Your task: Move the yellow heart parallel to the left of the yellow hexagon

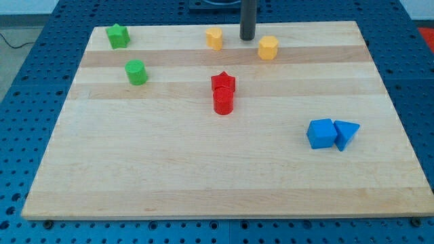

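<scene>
The yellow heart (214,38) sits near the view's top edge of the wooden board (224,176), a little left of centre. The yellow hexagon (268,47) lies to its right, slightly lower in the view. My tip (247,37) rests on the board between the two yellow blocks, closer to the hexagon, touching neither. The rod rises straight up out of the view's top.
A green star (118,36) is at the view's top left, a green cylinder (136,72) below it. A red star (222,84) and a red cylinder (223,102) touch near the centre. A blue cube (321,133) and a blue triangle (346,133) sit together at the right.
</scene>
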